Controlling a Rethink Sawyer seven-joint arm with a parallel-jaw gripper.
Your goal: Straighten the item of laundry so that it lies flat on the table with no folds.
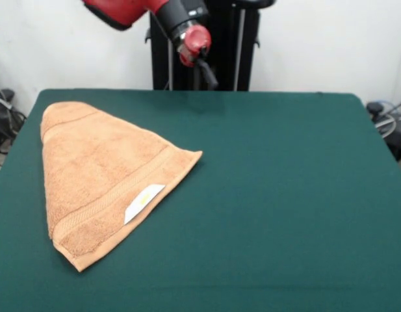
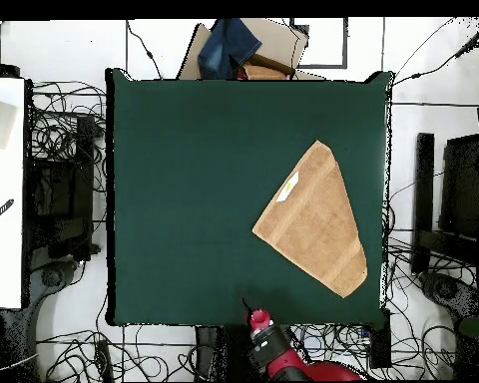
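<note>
Though gripper (image 1: 203,68) small — fingers perhaps together, unclear — folded towel (image 1: 99,172) on table (image 1: 284,195).

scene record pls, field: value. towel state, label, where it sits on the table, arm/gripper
towel: folded into a rough triangle, not flat
label: white with yellow mark, showing on top near one folded edge
position: left part of table in front view, right part in overhead view
gripper: raised by the table's far edge, clear of the towel; open or shut not discernible
contact: none
task status: unfolding not yet done
</note>
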